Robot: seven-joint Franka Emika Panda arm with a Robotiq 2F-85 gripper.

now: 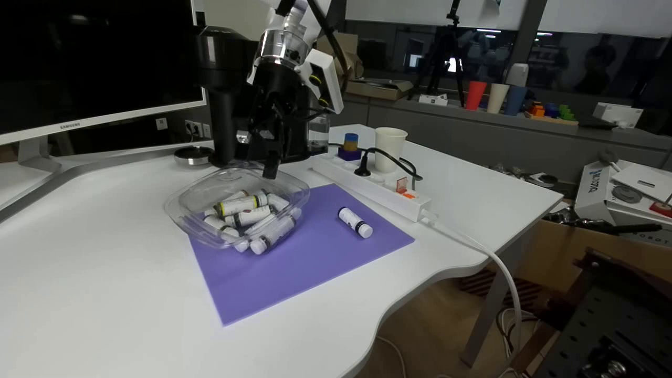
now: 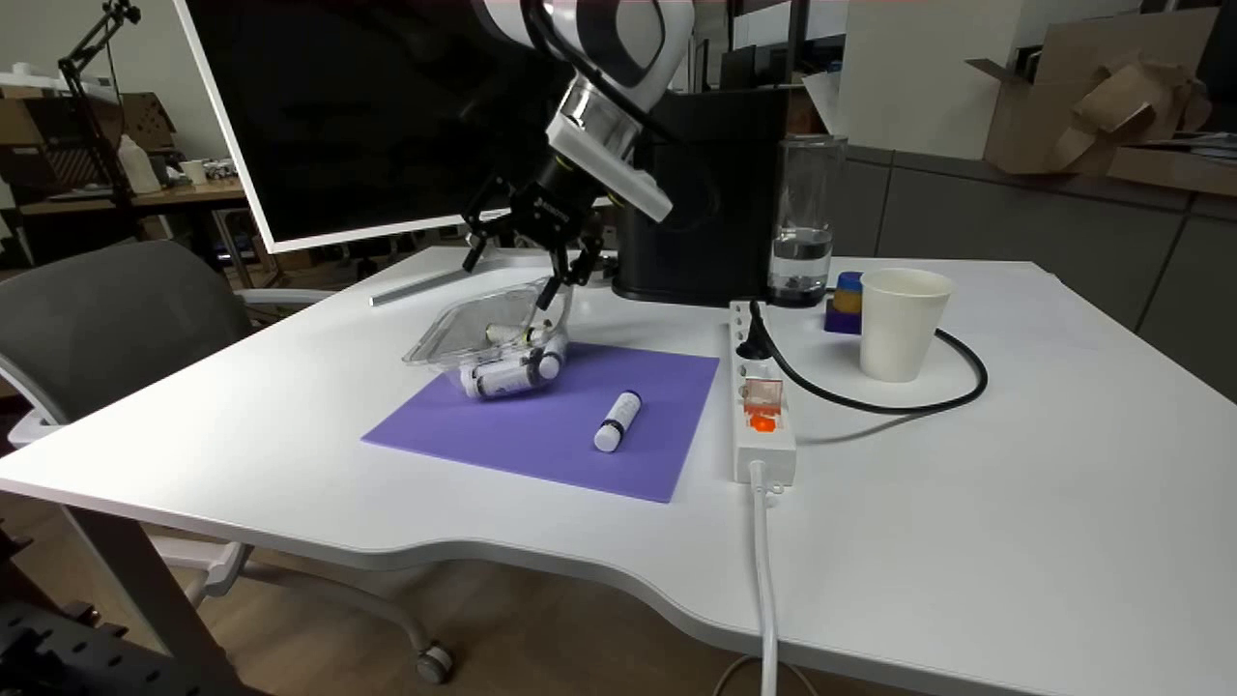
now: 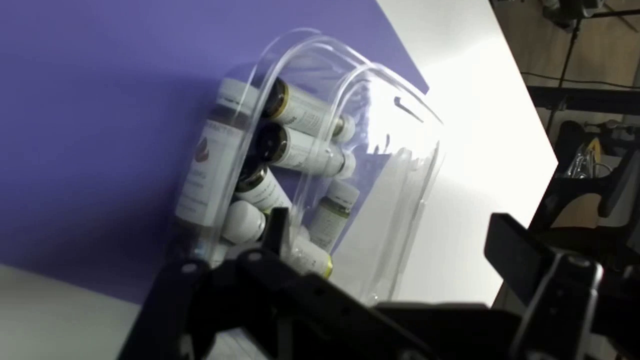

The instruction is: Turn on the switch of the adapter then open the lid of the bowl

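My pincer (image 3: 392, 227) hangs at the bowl with its fingers spread wide apart. In the wrist view one finger (image 3: 276, 232) overlaps the bottles below, while its partner stands off to the side, seen against the counter (image 3: 470, 185). In both exterior views one fingertip reaches down to the rim of the plastic; whether it touches, I cannot tell.

Right by me is the clear bowl (image 1: 194, 220), straddling an edge of the purple mat (image 1: 294, 283). The see-through lid (image 3: 385, 130) seems to lie over it, though I cannot tell every edge of the two apart. Through the plastic I see small bottles (image 3: 305, 112) with white labels, lying in a jumble.

Farther along the mat, a single bottle (image 1: 356, 222) lies on its side. Just past the mat's edge sits the white power strip (image 2: 750, 459), its cord (image 2: 763, 570) running off the counter. The orange switch (image 2: 763, 423) shows beside a raised flap (image 2: 762, 394), and a black plug (image 2: 754, 346) fills one socket. Beyond the strip stand a paper cup (image 2: 904, 324) and stacked toy blocks (image 2: 846, 302). Farthest off, in an exterior view, a red cup (image 1: 476, 96) stands on a ledge.
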